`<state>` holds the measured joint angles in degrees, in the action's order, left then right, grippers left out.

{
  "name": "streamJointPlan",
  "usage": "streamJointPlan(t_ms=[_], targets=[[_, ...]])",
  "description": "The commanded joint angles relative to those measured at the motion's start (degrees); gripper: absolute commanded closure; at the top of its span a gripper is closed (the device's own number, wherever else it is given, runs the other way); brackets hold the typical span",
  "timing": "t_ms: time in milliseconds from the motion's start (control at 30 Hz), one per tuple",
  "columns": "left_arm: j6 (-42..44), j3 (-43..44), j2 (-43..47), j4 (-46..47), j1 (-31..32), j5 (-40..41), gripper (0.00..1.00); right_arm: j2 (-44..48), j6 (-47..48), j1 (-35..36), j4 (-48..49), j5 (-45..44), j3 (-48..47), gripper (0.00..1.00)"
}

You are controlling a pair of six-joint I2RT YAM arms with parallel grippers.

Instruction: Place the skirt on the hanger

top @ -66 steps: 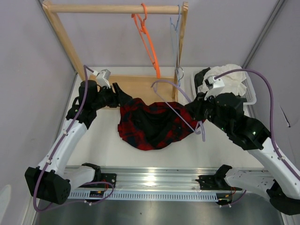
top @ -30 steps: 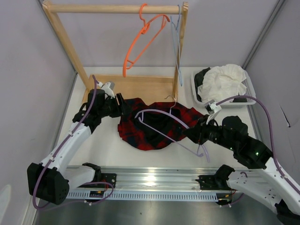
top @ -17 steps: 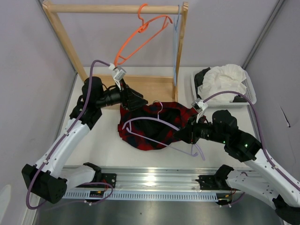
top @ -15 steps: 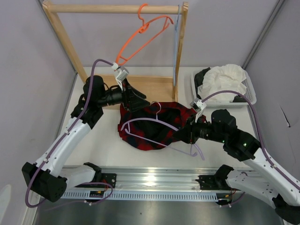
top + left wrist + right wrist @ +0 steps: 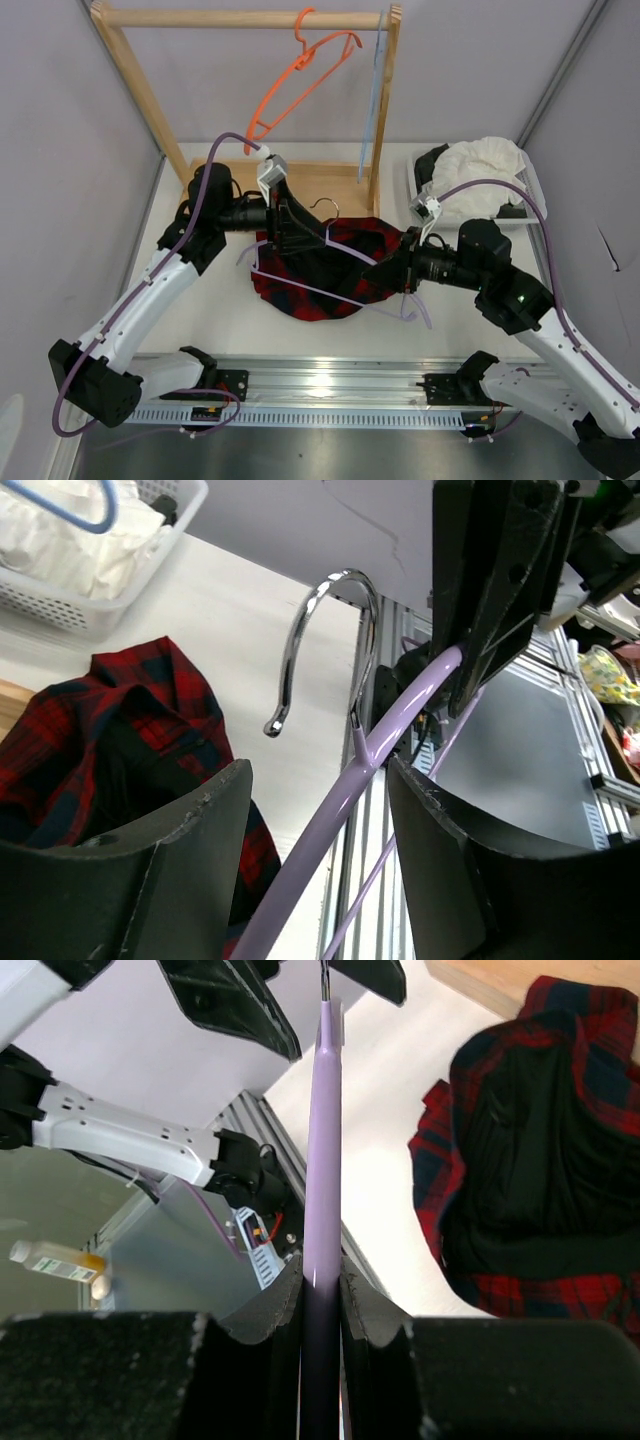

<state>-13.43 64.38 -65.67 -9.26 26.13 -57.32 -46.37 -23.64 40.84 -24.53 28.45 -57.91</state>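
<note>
Skirt (image 5: 290, 303) lies in a rumpled heap on the table (image 5: 210, 310), centre of the scene, between the two arms & just near of the wooden rack (image 5: 200, 18); its waist opening can't be made out. Hanger (image 5: 335, 805) sits over it, long axis running left–right w/ a slight slant, chrome hook (image 5: 345, 575) toward the far side; whether the lower bar touches the cloth I can't tell. Right gripper (image 5: 322, 1270) is clamped tight on the hanger's right end, so that arm carries it. Left gripper (image 5: 318, 780) has its jaws apart, one finger each side of the hanger's shoulder right by the hook neck, gaps showing both sides: straddling, not gripping. So rel. to the left pincer the bar is already between the fingers, running lengthwise through the gap toward the right gripper, i.e. crosswise to the closing direction, which looks good for a pinch. Skirt is below that pincer, spreading to the near & right of it. My read: left arm is the only free one & is as close to the cloth as the right, so either closing on the bar or dropping to the skirt falls to it; main risk is the hook snagging a finger
</note>
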Motion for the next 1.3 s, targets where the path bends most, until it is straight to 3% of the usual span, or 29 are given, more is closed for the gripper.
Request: streamJointPlan(t_ms=[0, 367, 533, 700, 800, 900, 933, 1033, 1133, 1267], targets=[[1.39, -0.57, 0.63, 2.05, 0.32, -5.52, 0.37, -0.56, -1.23, -0.23, 5.55, 3.11, -3.17, 1.0], [3.94, -0.39, 0.28, -1.11, 0.68, -8.95, 0.39, -2.85, -1.41, -0.5, 7.57, 3.19, -5.19, 1.0], [2.8, -1.1, 0.37, 0.2, 0.68, -9.39, 0.48, -4.43, -0.88, -0.67, 7.4, 3.72, -6.43, 1.0], [2.27, -0.83, 0.01, 0.29, 0.85, -9.13, 0.7, -4.78, -0.71, -0.85, 7.13, 2.06, -6.25, 1.0], [2.44, -0.92, 0.54, 0.29, 0.94, -6.94, 1.0, -5.48, -0.62, -0.85, 5.04, -0.92, -6.95, 1.0], [4.28, -0.84, 1.42, -1.19, 0.94, -2.82, 1.0, -6.27, -0.09, -0.76, 0.13, -8.72, -8.44, 0.7], [4.73, -1.36, 2.29, -1.03, 0.94, -1.32, 1.0, -6.54, -0.35, -0.76, -1.55, -11.63, -8.97, 0.52], [6.39, -2.06, 2.83, -1.55, 0.94, 5.27, 1.0, -7.86, -1.58, -0.85, -8.58, -25.07, -10.82, 0.34], [8.15, -2.41, 3.09, -3.04, 0.94, 9.57, 1.0, -8.39, -4.04, -0.94, -13.51, -35.43, -11.35, 0.27], [10.79, -2.68, 2.83, -6.12, 0.94, 14.59, 1.0, -8.21, -8.34, -1.81, -16.51, -41.88, -9.95, 0.25]])
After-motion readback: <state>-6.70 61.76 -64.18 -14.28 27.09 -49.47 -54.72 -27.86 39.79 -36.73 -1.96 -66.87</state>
